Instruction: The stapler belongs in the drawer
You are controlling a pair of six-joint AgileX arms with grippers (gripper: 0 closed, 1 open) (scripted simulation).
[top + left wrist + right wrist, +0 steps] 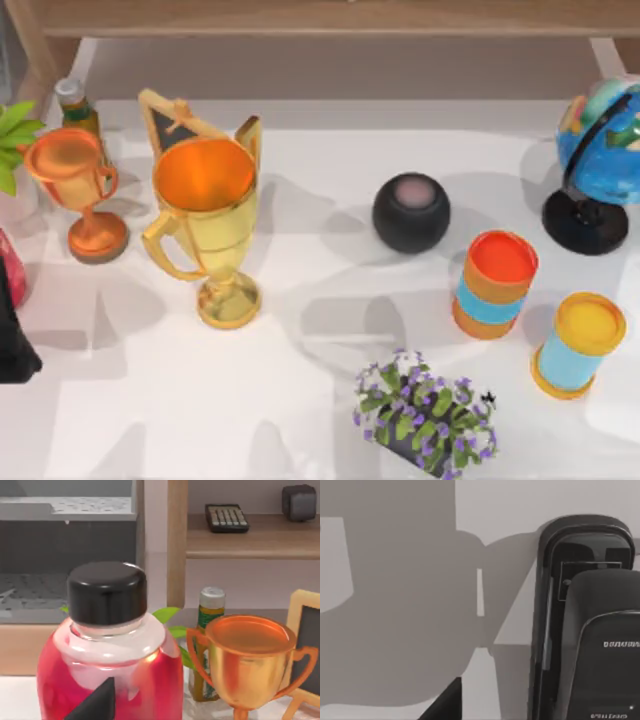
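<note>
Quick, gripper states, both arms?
Left gripper: by the red bottle, cannot be told.
Right gripper: near the stapler, cannot be told.

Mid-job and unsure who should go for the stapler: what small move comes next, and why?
Probably ease the right gripper sideways until it sits over the stapler. In the right wrist view the black stapler lies flat on the white table, off to one side of the fingertip. The left gripper hangs by a red bottle.
</note>
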